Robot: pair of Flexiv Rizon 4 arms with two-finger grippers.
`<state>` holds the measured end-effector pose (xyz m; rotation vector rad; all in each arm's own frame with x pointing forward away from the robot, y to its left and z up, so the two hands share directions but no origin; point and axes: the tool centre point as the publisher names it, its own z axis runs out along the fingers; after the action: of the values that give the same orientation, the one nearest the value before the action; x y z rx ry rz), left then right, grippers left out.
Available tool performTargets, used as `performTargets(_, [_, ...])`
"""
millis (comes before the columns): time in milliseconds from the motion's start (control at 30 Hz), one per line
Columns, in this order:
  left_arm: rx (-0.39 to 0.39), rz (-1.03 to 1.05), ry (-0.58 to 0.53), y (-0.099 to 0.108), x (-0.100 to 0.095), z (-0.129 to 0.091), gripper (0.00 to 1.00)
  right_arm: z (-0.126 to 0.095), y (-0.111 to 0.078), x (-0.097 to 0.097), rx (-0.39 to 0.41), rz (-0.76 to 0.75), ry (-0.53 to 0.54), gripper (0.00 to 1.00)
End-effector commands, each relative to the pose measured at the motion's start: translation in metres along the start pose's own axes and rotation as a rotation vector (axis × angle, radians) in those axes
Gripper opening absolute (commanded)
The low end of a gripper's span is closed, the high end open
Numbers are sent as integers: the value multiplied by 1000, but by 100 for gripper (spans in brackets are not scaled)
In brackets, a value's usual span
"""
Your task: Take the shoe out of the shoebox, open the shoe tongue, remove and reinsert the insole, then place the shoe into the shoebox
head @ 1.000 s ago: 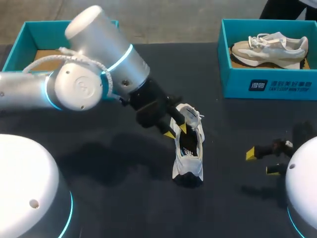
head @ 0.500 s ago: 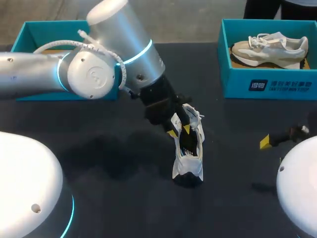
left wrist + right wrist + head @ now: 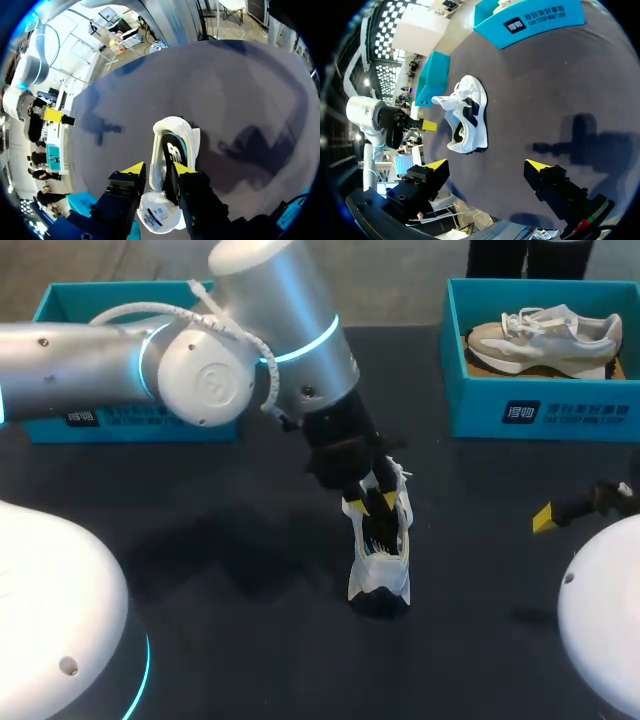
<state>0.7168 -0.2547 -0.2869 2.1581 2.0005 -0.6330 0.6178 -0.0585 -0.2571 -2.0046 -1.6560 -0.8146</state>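
A white and black shoe (image 3: 380, 558) stands on the dark table, heel toward the near edge. My left gripper (image 3: 371, 504) comes down onto its opening. In the left wrist view the white tongue (image 3: 156, 212), its label showing, runs up between the fingers of the left gripper (image 3: 158, 170), which is part open. The rest of the shoe (image 3: 175, 145) lies ahead of the yellow tips. My right gripper (image 3: 548, 525) hangs open and empty at the table's right side. From the right wrist view, the shoe (image 3: 467, 115) lies well ahead of the right gripper (image 3: 487, 165).
A teal shoebox (image 3: 540, 405) at the back right holds a beige shoe (image 3: 545, 335). A second teal shoebox (image 3: 60, 310) at the back left is partly hidden by my left arm. Both arms' white bases fill the near corners.
My left arm has swung its elbow to the right while its gripper stayed at the shoe's opening. The right gripper has drawn back to the right. The shoe has barely moved.
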Motion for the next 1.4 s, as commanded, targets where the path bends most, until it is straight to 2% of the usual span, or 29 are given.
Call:
performTargets(33, [-5, -5, 60, 2, -1, 7, 33, -1, -2, 1, -3, 1, -4, 100])
performTargets(633, [-2, -17, 173, -7, 25, 44, 27, -1, -2, 1, -3, 1, -4, 100])
performTargets(933, [6, -10, 186, -1, 20, 58, 25, -1, -2, 1, -3, 1, -4, 100])
performTargets(1233, [15, 5, 261, 7, 21, 66, 24, -1, -2, 1, -3, 1, -4, 100])
performTargets(1367, [26, 10, 280, 6, 21, 67, 15, -1, -2, 1, -3, 1, -4, 100])
performTargets(1400, [28, 13, 290, 6, 21, 67, 15, -1, -2, 1, -3, 1, -4, 100])
